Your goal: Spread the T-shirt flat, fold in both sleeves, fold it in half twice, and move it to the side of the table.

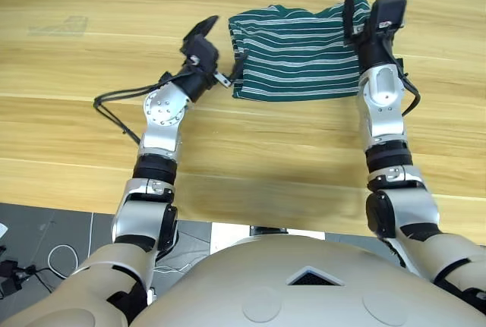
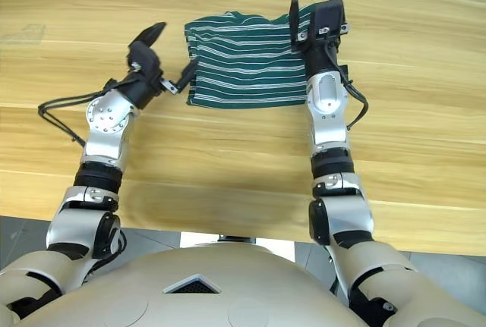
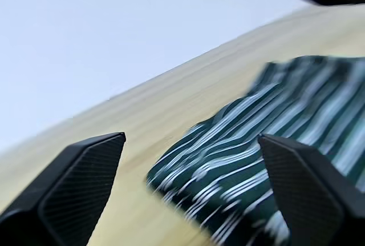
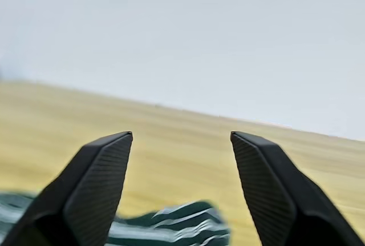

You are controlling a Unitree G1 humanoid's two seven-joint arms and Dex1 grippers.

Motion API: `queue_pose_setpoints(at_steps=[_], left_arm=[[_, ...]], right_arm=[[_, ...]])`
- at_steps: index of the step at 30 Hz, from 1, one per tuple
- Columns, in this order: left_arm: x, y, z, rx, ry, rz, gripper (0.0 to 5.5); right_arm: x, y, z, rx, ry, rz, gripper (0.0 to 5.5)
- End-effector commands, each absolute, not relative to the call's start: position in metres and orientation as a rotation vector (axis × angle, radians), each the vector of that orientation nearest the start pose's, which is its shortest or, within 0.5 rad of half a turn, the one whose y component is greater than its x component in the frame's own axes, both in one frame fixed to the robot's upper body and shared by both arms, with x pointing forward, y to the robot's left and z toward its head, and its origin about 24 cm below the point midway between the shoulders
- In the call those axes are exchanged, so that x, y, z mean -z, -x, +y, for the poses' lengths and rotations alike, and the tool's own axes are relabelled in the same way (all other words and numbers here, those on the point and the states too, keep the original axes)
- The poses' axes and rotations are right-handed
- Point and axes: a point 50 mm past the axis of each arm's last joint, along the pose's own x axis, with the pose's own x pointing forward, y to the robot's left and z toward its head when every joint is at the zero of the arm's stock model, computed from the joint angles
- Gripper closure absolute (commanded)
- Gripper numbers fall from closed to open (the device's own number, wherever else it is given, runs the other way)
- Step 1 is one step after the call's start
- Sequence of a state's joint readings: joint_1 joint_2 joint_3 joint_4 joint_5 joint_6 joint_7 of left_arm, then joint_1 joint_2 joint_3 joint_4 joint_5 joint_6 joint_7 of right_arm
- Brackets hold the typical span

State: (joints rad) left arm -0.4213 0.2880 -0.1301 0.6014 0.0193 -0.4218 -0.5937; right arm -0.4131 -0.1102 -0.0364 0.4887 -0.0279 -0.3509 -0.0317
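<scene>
Left fingers (image 3: 80, 183) stand spread wide and hold nothing, just beside the left short edge of the T-shirt (image 1: 292, 54). It lies folded into a striped green block on the wooden surface (image 1: 228, 160), its long axis running across the robot from left to right. Right fingers (image 4: 97, 183) are likewise spread and empty, over the block's far right corner and pointing away; whether they touch cloth I cannot tell. Each arm flanks one short end. Folding looks unfinished, so one more fold in half and a sideways move probably remain. Wood runs on well past both ends; grey floor (image 1: 45, 228) lies beyond the near edge.
</scene>
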Motion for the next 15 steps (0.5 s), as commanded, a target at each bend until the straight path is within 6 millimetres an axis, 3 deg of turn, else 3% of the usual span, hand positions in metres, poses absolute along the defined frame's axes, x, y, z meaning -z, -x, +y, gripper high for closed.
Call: queue_pose_setpoints(at_steps=[1, 4, 7, 15], left_arm=[[-0.074, -0.349, 0.144, 0.787, -0.409, -0.025, 1.19], [-0.070, -0.360, 0.132, 0.826, -0.363, 0.068, 1.19], [-0.053, -0.363, 0.122, 0.842, -0.329, 0.227, 1.19], [-0.009, -0.347, 0.122, 0.738, -0.165, 0.445, 1.19]], right_arm=[[-0.060, -0.314, -0.180, 0.092, 0.205, -0.184, 2.31], [-0.053, -0.309, -0.196, 0.170, 0.205, -0.150, 2.31], [-0.056, -0.307, -0.201, 0.202, 0.199, -0.164, 2.31], [-0.066, -0.304, -0.202, 0.192, 0.214, -0.208, 2.31]])
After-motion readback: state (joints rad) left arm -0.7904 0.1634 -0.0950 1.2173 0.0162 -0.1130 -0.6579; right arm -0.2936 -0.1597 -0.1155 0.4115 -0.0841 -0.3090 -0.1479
